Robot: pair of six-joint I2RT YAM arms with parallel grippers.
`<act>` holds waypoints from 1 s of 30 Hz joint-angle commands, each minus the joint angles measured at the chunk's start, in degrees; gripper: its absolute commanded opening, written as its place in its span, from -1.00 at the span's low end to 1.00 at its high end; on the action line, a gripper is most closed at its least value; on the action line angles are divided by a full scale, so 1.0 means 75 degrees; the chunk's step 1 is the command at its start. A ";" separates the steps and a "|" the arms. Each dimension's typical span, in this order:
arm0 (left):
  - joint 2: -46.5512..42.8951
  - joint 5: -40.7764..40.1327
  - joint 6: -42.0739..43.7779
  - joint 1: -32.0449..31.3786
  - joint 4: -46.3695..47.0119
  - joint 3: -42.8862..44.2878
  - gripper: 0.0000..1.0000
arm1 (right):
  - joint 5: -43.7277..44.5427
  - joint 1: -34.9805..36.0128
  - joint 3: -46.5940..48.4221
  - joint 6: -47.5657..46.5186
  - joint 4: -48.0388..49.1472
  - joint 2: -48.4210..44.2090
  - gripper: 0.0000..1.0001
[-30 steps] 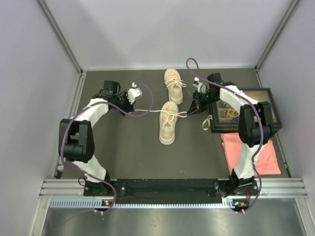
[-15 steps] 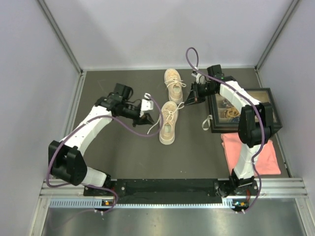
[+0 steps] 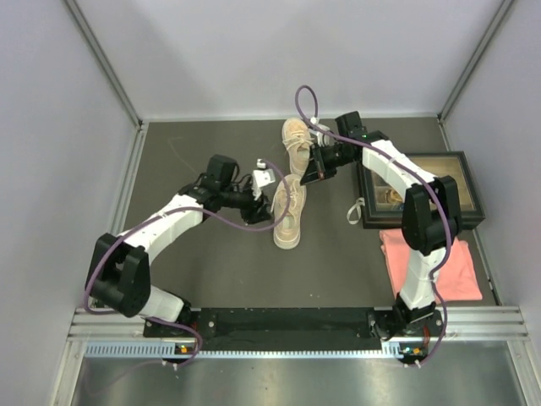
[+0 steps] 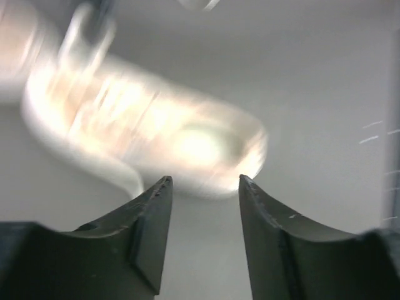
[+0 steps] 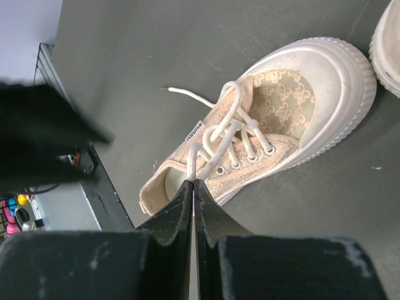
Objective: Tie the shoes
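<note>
Swinging inward since half a second ago, the left gripper [image 3: 270,178] is now hanging right beside the near shoe [image 3: 287,222]. The right gripper [image 3: 311,172] is now sitting further left, between that shoe and the far shoe [image 3: 297,139]. From above, both sets of fingertips are too small to read, and the white lace [image 3: 296,196] is barely showing. A black-framed box [image 3: 420,190] and a pink cloth [image 3: 433,264] are lying off to the right on the dark table [image 3: 203,279].

Through the left wrist camera, the left gripper [image 4: 203,181] is standing spread with nothing between its fingers. The near shoe [image 4: 156,137] beyond it is smearing into a pale blur, so no lace detail is coming through.

Through the right wrist camera, the right gripper [image 5: 192,185] is pressing together on the white lace [image 5: 220,128], whose strands are running up to the near shoe [image 5: 281,106]. The far shoe [image 5: 389,44] is being cut off at the upper right corner, and a black blur [image 5: 44,119] is covering the left side.
</note>
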 commanded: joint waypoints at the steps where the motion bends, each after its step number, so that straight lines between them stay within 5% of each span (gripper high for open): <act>1: -0.0295 -0.1720 0.0383 0.0555 0.0708 -0.1027 0.08 | 0.0004 0.0010 -0.0002 -0.0253 0.0122 -0.0231 -1.00; 23: 0.2072 -0.3599 0.1804 0.0474 0.0452 -0.0561 0.02 | -0.0090 0.0010 -0.0014 -0.0371 -0.0089 -0.0243 -1.00; 27: 0.2388 -0.3365 0.2297 0.0473 -0.0311 -0.0280 -0.51 | -0.0090 0.0021 -0.0014 -0.0417 -0.0112 -0.0231 -1.00; 28: 0.2424 -0.3283 0.2321 0.0485 -0.0533 -0.0210 -0.99 | -0.0078 0.0010 -0.0014 -0.0440 -0.0112 -0.0231 -1.00; 30: 0.2250 -0.3038 0.2438 0.0508 -0.1061 -0.0116 -1.00 | -0.0055 0.0010 -0.0014 -0.0476 -0.0135 -0.0243 -1.00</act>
